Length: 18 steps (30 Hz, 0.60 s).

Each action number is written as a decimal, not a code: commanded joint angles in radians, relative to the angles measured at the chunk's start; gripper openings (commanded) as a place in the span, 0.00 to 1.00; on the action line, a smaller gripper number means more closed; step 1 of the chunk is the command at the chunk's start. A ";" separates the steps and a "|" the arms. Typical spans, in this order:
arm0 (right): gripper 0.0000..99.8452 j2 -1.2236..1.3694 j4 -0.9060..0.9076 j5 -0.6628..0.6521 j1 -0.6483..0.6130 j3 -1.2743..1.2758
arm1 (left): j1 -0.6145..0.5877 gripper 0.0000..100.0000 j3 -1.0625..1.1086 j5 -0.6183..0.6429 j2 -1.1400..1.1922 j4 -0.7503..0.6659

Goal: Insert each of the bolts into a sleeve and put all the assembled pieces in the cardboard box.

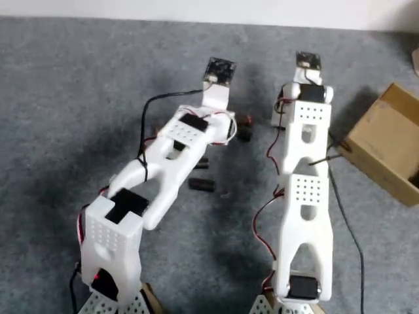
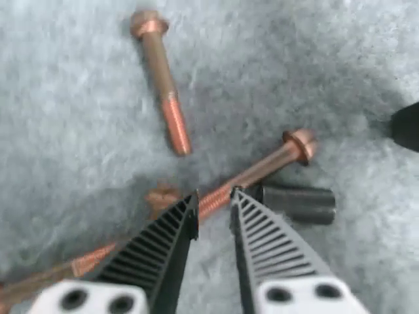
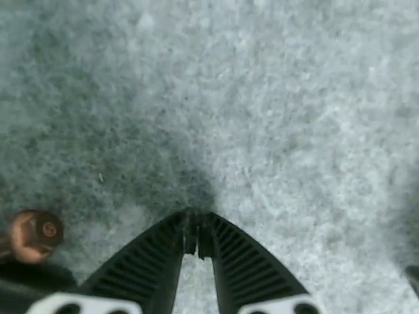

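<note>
Left gripper (image 2: 214,208) straddles the bolt (image 2: 262,169), jaws slightly parted, lined up to pinch its shaft. Right gripper (image 3: 197,243) hangs closed and empty, off to the side.

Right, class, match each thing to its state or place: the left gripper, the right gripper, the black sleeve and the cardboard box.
Things:
1. left gripper
2. right gripper
3. black sleeve
4. cardboard box

States or places:
a. lies on its side beside the copper bolt, near its head
b. shut, over grey carpet
c. out past the right arm, on its outer side
d. open, fingertips either side of the copper bolt's shank

Pairs: 1-d, 2-b, 3-a, 4-c
</note>
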State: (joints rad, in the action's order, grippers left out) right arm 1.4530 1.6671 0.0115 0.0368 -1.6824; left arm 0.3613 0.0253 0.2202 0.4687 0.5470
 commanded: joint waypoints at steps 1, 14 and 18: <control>0.01 0.007 -0.042 -0.015 -0.033 -0.059 | -0.015 0.05 0.035 -0.094 -0.016 -0.152; 0.01 0.007 -0.039 -0.015 -0.033 -0.059 | -0.010 0.07 0.140 -0.064 -0.010 -0.351; 0.01 0.007 -0.039 -0.015 -0.033 -0.059 | -0.010 0.06 0.162 -0.066 -0.018 -0.350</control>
State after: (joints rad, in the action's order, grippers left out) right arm 1.4530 1.6671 0.0115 0.0368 -1.6824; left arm 0.3552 0.1788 0.1496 0.4718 0.2217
